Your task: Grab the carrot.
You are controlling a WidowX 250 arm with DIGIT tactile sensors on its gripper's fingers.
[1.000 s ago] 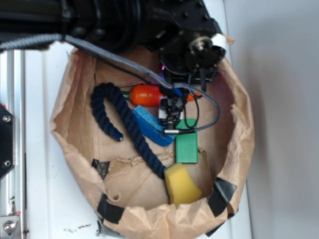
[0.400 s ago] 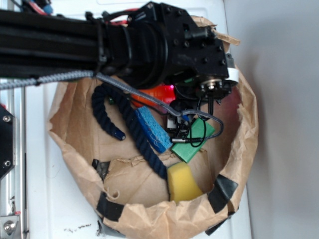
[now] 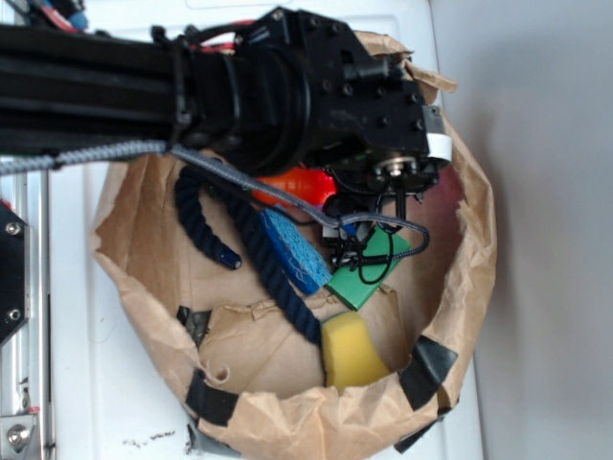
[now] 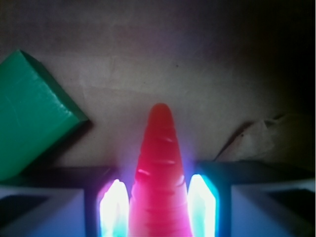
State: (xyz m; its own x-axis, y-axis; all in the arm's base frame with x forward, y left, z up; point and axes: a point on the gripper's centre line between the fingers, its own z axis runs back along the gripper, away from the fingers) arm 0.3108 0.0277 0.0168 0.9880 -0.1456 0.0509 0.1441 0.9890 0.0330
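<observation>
Because the carrot [image 4: 159, 182] tapers to a smooth point, the likeliest failure from here is that it squirts forward out of the jaws [image 4: 158, 207] as they squeeze. In the wrist view the cone runs up between the two glowing finger pads [image 4: 114, 207], its tip aimed away from the camera toward the brown paper, and the pads seem to press its flanks on both sides, so I judge the jaws closed on the carrot (though the glare hides the actual contact line). A grip on a slope like that pushes the thing toward its thin end, and any lift would test it.

In the exterior view the carrot [image 3: 292, 182] shows only as an orange patch under the black arm [image 3: 287, 86], inside the paper-lined basket [image 3: 469, 240], so how much of its thick end sits behind the pads cannot be told.

A second risk is the green block [image 4: 29, 113], which lies just beside the left pad, tilted; if the arm swings as it rises it may be knocked or dragged along. The loose grey cable [image 3: 383, 225] looping over the green block could snag it too. The blue rope [image 3: 239, 230] and blue sponge [image 3: 292, 249] lie near the carrot's stem side, and the yellow sponge [image 3: 350, 350] sits well apart, out of harm's way.
</observation>
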